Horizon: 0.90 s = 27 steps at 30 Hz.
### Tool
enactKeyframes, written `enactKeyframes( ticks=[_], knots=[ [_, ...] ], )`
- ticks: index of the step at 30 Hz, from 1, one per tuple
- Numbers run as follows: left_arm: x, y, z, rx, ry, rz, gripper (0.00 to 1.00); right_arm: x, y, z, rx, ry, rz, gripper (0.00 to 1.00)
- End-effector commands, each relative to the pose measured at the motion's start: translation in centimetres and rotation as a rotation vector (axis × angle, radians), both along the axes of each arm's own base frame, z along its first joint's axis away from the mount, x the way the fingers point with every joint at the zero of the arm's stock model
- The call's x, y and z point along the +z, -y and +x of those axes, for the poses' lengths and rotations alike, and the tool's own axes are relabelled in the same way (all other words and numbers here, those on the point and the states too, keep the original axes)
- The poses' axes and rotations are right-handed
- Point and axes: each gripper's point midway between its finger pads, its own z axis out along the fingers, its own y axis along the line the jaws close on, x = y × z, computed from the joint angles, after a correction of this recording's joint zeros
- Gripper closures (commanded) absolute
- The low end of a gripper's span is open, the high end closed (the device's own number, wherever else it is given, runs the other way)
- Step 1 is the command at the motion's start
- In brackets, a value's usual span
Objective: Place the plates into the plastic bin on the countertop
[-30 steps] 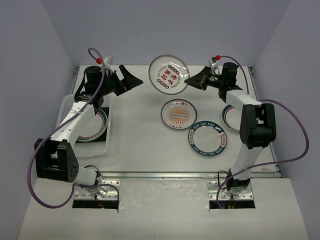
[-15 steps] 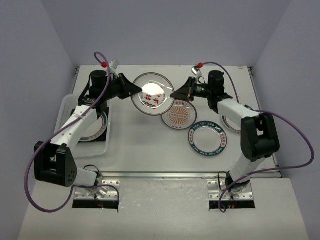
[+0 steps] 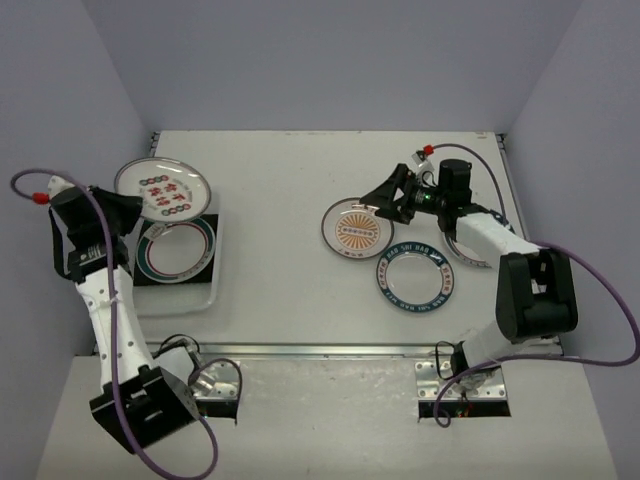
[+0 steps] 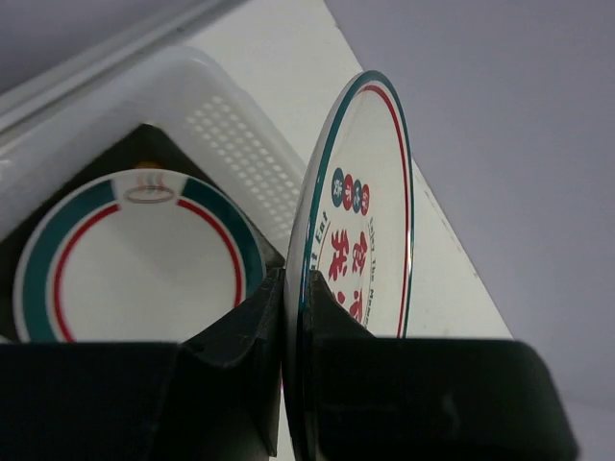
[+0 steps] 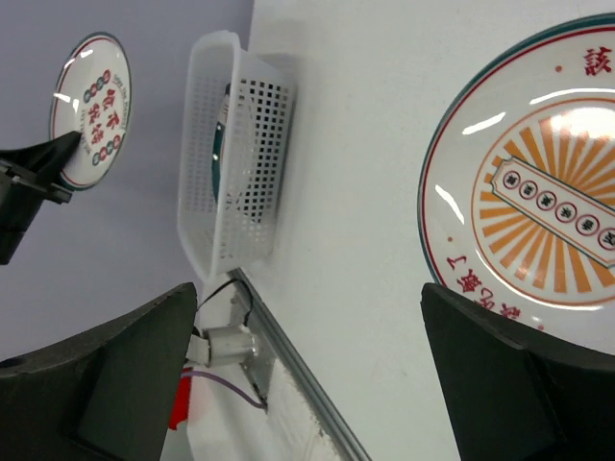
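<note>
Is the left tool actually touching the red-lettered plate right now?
Touching. The left wrist view shows the left tool shut on the rim of the red-lettered plate, pressed against both faces with no gap.
</note>
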Motion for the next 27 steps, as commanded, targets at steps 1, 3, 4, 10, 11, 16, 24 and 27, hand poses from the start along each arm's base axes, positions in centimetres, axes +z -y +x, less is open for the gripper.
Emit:
enactKeyframes(
  ticks=[1, 3, 4, 10, 11, 16, 24, 27],
  knots=[
    [-0.9, -3.2, -4.9, 0.233, -0.048, -0.001, 1.0, -0.1, 1.3, -1.7, -0.007, 0.091, -0.121, 0.01],
    [-2.3, -4.6, -6.2, 0.314, -0.091, 0.009, 1.0, -0.2, 1.6, -2.1, -0.009, 0.097, -0.125, 0.01],
    [-3.1, -5.1, -6.6, 0.343, -0.114, 0.014, 1.0, -0.2, 1.6, -2.3, -0.007, 0.099, -0.124, 0.01],
    [-7.1, -5.5, -5.3, 0.297, -0.199, -0.025, 1.0, 0.0, 1.7, -2.5, 0.011, 0.097, -0.103, 0.01],
    [-7.5, -5.7, -5.2, 0.304, -0.209, -0.028, 0.99, 0.0, 1.7, -2.5, 0.011, 0.098, -0.102, 0.01],
    [-8.3, -5.9, -5.0, 0.284, -0.234, -0.016, 0.54, 0.0, 2.4, -1.9, -0.005, 0.099, -0.107, 0.01],
    [-7.7, -4.4, -5.7, 0.194, -0.262, 0.043, 0.0, -2.3, 4.5, 1.2, -0.019, 0.027, -0.312, 0.01],
    [-8.6, -4.0, -5.7, 0.183, -0.297, 0.075, 0.0, -4.8, 5.3, 3.3, 0.013, -0.057, -0.428, 0.01]
  ],
)
